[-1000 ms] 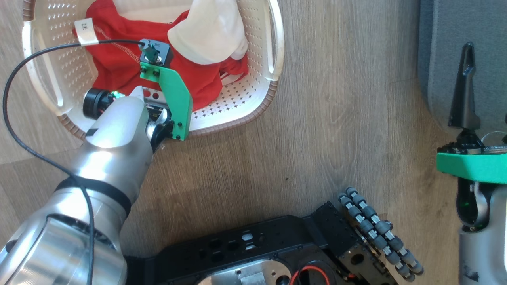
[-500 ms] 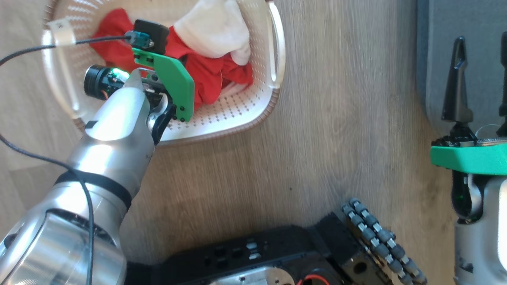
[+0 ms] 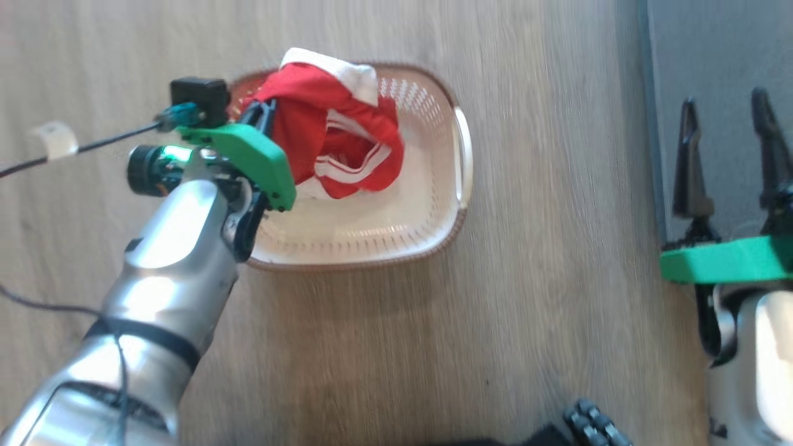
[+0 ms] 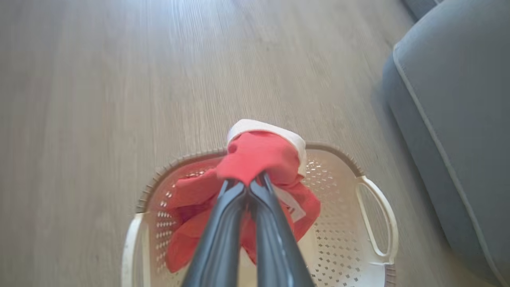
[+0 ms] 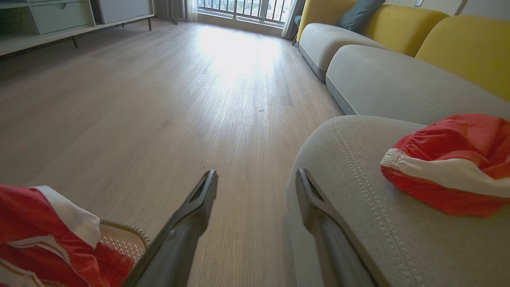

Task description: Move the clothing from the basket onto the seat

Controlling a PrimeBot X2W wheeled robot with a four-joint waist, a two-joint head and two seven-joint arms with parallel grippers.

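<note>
Now: clothing pinched above the basket

Up at 11 o'clock in the head view, our left claw point(image 3: 263, 118) is clenched on the red clothing point(image 3: 334, 136), which hangs bunched over the basket point(image 3: 433, 210) on the floor point(image 3: 557, 310). At 3 o'clock our right claw point(image 3: 723, 99) stands released, fingers apart, straddling the edge of the seat point(image 3: 712, 49). We see a second garment point(image 5: 450, 163) lying on the seat.

Silver forearm point(image 3: 167, 248), green bracket point(image 3: 248, 152), black cable point(image 3: 111, 137), perhaps tagged.
</note>
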